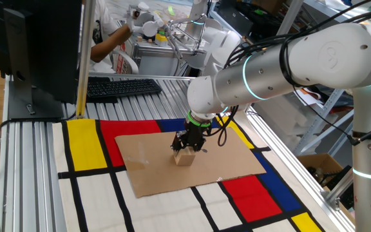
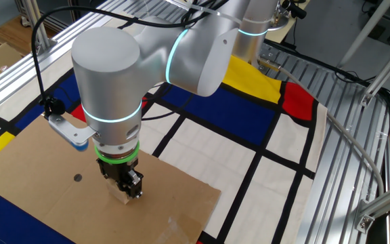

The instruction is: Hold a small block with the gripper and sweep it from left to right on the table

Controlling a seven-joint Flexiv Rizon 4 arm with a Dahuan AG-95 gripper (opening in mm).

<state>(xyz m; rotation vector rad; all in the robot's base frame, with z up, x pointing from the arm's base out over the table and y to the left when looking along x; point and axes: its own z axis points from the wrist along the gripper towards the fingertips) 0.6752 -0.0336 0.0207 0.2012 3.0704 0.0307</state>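
Observation:
The small block [image 1: 185,157] is a light tan wooden cube resting on the brown cardboard sheet [image 1: 147,167] near its middle. My gripper [image 1: 187,147], black with a green ring, comes straight down onto the block and is shut on its top. In the other fixed view the gripper [image 2: 124,186] hides most of the block [image 2: 121,197]; only a pale edge shows below the fingers. The cardboard [image 2: 39,183] lies on the coloured mat [image 2: 215,149] of the table.
A black keyboard [image 1: 118,87] and a monitor [image 1: 37,45] stand at the back of the table. A person [image 1: 111,35] is behind them. The aluminium frame rail [image 1: 295,174] runs along the right edge. The arm's cable [image 2: 59,27] loops over the left side.

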